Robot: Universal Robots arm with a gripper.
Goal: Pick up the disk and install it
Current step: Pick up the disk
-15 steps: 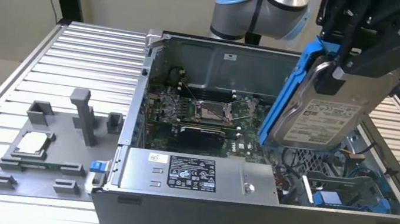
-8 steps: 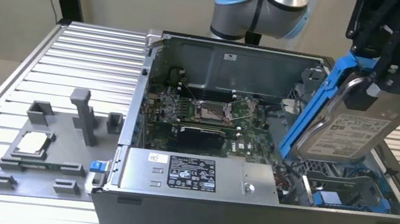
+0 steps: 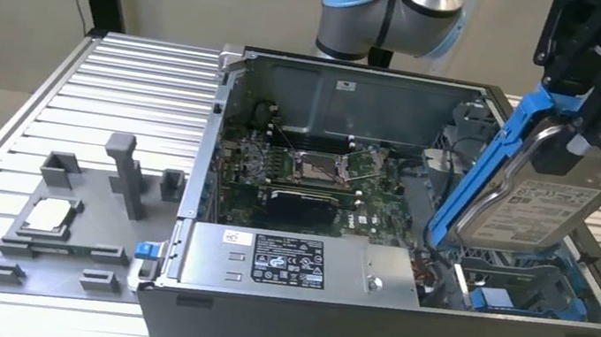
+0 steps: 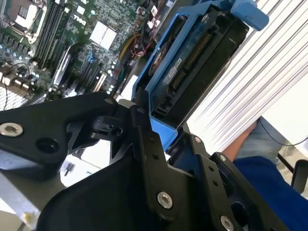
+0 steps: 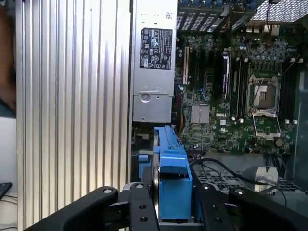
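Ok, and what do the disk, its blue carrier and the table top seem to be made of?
The disk: likely bare metal, silver-grey with a dull sheen along its edge, plus a white printed label, probably paper. Its blue carrier: probably moulded plastic, one even matte colour. The table top: apparently aluminium, pale ribbed slats with a soft shine.

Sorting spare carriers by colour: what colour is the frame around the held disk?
Blue: the carrier framing the disk shows best in the exterior view.
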